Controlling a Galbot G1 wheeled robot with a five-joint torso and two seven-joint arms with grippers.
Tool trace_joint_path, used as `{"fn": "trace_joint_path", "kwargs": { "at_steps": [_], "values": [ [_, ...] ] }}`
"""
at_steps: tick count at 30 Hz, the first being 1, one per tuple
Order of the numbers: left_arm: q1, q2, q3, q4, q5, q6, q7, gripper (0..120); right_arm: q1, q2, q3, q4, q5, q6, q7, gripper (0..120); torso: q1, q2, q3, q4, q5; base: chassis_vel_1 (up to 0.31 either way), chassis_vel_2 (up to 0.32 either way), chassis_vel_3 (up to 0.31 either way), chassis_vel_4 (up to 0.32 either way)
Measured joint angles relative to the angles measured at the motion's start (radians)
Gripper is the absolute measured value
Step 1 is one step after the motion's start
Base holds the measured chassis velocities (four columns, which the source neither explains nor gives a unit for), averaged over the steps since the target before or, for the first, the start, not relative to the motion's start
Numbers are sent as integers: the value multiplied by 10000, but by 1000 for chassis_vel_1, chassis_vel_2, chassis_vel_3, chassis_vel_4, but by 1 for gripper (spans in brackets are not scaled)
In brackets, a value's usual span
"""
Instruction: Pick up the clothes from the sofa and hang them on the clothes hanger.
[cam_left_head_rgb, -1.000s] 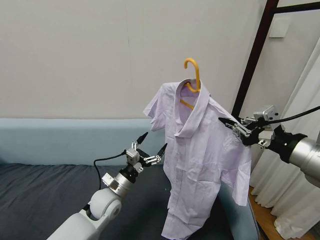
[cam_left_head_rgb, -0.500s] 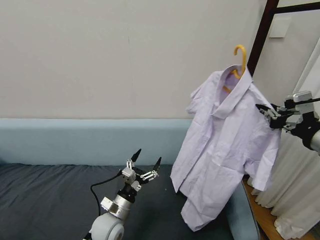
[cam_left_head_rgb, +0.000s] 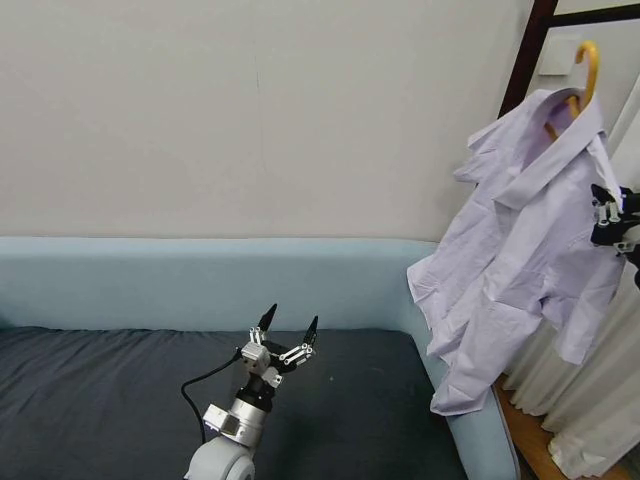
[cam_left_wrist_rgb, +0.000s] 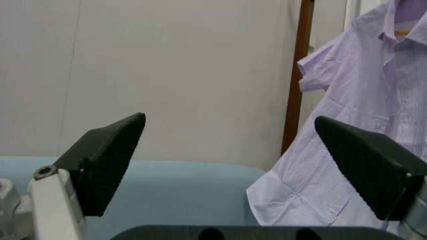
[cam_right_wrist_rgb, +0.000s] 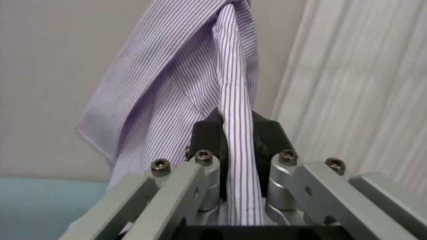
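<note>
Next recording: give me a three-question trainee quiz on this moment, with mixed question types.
1. True or false: the left pincer is shut on the shirt.
2. The shirt hangs from: A) a yellow hanger; B) a door handle; C) a wall hook.
3. Fill in: the right pincer is ____ on the shirt's fabric.

Key: 1 false, it is open and empty; 2 A; 3 shut.
</note>
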Motion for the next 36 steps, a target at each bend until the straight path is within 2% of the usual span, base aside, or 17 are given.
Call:
{"fn": "trace_joint_path", "kwargs": {
  "at_steps": [1,2,3,6,8,10,12,14,16,20,22,25,32,36],
  "values": [
    [-35,-10,33,29,1,2,3,100,17,69,-26,-164,-193,75,-26,7,0,0,0,1,-1,0,0,0,0],
    [-196,-77,197,180,-8,35,15,100,188,364,-260,-851,-1076,390,-131,7,0,0,0,-11,0,0,0,0,0],
    [-196,-77,197,180,-8,35,15,100,188,364,-260,-851,-1076,390,-131,7,0,0,0,-11,0,0,0,0,0],
    [-240,-175,500,158,-487,337,-70,100,727,740,-818,-1936,-2504,894,-496,7,2,-1,1,-8,0,0,0,0,0],
    [-246,-192,537,148,-587,395,-98,100,910,802,-976,-2218,-2903,1051,-632,7,1,-1,1,-7,1,0,0,0,0],
    [-250,-219,462,248,-588,425,-136,100,1886,925,-1721,-3185,-3903,1431,-1047,7,1,-1,1,-8,1,0,0,0,0],
    [-242,-218,422,275,-581,425,-148,100,2295,951,-2019,-3471,-4054,1484,-1117,7,1,-1,1,-7,1,0,0,0,0],
    [-216,-199,329,330,-581,424,-205,100,3653,1029,-2921,-4325,-4351,1544,-1243,7,2,-1,1,-1,-2,0,0,0,0],
    [-217,-197,312,342,-581,424,-209,100,3963,1051,-3157,-4521,-4416,1551,-1269,7,2,-1,2,0,-3,0,0,0,0],
    [-278,-226,245,468,-580,424,-271,100,5662,1385,-4764,-5674,-4780,1545,-1314,7,2,-2,2,-5,-1,0,0,0,0],
    [-286,-232,244,485,-580,424,-273,100,5806,1437,-4895,-5774,-4819,1539,-1315,7,2,-2,2,-5,-1,0,0,0,0],
    [-367,-282,228,650,-575,409,-297,100,7233,1949,-5941,-6739,-5268,1504,-1284,7,2,-1,1,-4,-4,0,0,0,0],
    [-441,-300,202,763,-572,389,-316,100,8711,2490,-6870,-7821,-5626,1493,-1194,7,2,-2,1,-6,-4,0,0,0,0],
    [-509,-241,133,781,-578,382,-377,100,9990,2957,-7793,-8925,-5736,1481,-1078,7,2,-2,1,-7,-2,0,0,0,0]
  ]
}}
